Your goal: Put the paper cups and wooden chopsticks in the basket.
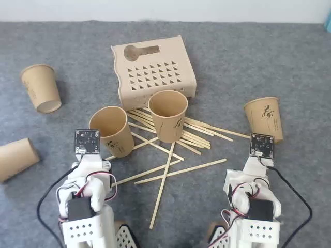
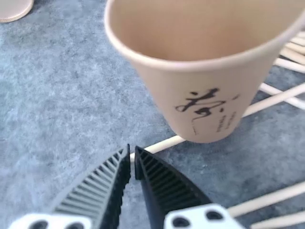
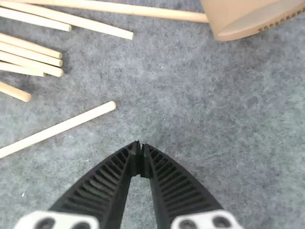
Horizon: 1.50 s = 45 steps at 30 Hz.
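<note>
Several tan paper cups are on the grey carpet. Two stand upright, one [image 1: 109,130] just ahead of my left arm [image 1: 85,191] and one [image 1: 168,114] in front of the beige basket [image 1: 152,70]. Wooden chopsticks [image 1: 165,150] lie scattered around them. My left gripper [image 2: 132,155] is shut and empty, low over the carpet, with a chopstick [image 2: 162,143] at its tips and the upright cup [image 2: 200,71] close ahead. My right gripper [image 3: 141,148] is shut and empty above bare carpet. A chopstick [image 3: 57,129] lies near it, and a cup's base [image 3: 248,19] lies further off.
The basket rests with its perforated wall facing up. One cup [image 1: 41,88] lies on its side at the far left, another [image 1: 15,157] lies on its side at the left edge, and a third [image 1: 265,118] sits ahead of the right arm [image 1: 253,201].
</note>
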Tool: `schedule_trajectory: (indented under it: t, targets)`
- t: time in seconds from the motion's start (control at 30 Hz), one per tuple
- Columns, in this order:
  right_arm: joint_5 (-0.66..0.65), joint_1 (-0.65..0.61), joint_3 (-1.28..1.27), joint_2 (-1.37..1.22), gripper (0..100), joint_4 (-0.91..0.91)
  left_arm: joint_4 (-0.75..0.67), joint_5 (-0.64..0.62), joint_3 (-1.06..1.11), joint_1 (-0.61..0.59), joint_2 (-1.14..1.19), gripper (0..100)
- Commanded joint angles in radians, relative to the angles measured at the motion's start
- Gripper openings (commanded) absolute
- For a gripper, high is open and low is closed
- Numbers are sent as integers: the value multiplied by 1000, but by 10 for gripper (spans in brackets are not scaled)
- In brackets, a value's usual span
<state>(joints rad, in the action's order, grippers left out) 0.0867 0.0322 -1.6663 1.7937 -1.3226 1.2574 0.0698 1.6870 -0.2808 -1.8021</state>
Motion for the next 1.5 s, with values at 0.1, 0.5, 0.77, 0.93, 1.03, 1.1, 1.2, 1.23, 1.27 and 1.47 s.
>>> schedule_trajectory:
  t: [0.1, 0.5, 0.77, 0.93, 1.03, 1.1, 1.2, 1.23, 1.27, 1.47]
  targets:
    - [9, -79, -17, 22, 6, 15, 5, -9, -2, 77, -15, 12]
    - [8, -116, -2, 22, 6, 22, 3, -5, -87, 72, -17, 13]
    - [8, 87, 98, 22, 6, 12, -87, -5, -142, 64, -17, 13]
    - [6, 154, 101, 22, 6, 16, -124, -12, -274, 6, -12, 13]
    - [-77, 157, 98, 22, 6, 88, -86, -35, -387, 0, -9, 13]
    - [-232, 163, 97, 22, 6, 134, -48, -60, -458, 3, -2, 13]
    - [-462, 162, 97, 22, 6, 202, -32, -58, -553, 6, 94, 13]
    - [-440, 165, 97, 22, 6, 225, -38, -55, -587, 3, 152, 13]
    - [-387, 171, 103, 22, 6, 240, -40, -55, -625, 3, 218, 13]
    - [-313, 223, 242, 22, 28, 254, -17, -60, -937, 9, 680, 13]
